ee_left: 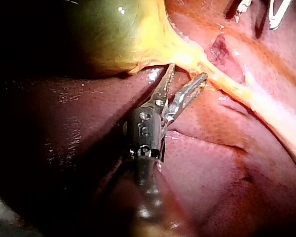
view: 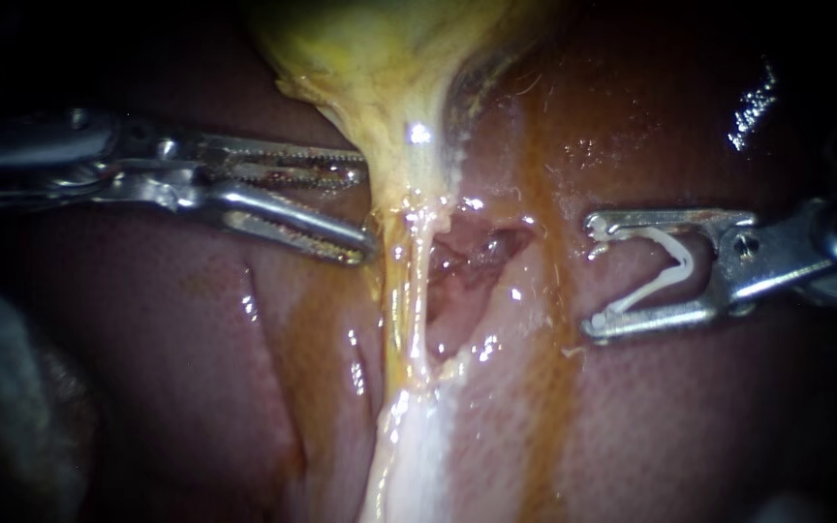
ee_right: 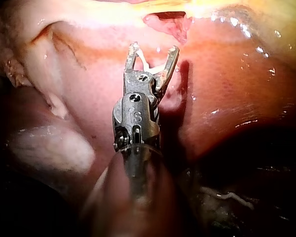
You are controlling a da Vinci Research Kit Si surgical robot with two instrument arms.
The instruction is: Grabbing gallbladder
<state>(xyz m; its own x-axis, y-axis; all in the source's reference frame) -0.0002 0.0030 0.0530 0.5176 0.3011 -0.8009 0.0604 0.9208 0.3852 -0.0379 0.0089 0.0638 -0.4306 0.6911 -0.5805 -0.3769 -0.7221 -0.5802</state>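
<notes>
Slender steel left instrument (view: 362, 208), toothed jaws gaping beside the yellow-green gallbladder (view: 380, 58); silver, square-jawed right instrument (view: 591, 276) carrying a white bent clip (view: 666, 276).
Left jaws stand apart and grip nothing, their tips just beside the pale yellow strand (view: 404, 310) that runs down from the gallbladder, which lies at the top of the endoscope view on the glossy reddish-brown liver (view: 147, 368). Across a raw red opening (view: 467, 261) in the tissue, the right jaws hold the clip between them, touching it from both sides, apart from the strand.
</notes>
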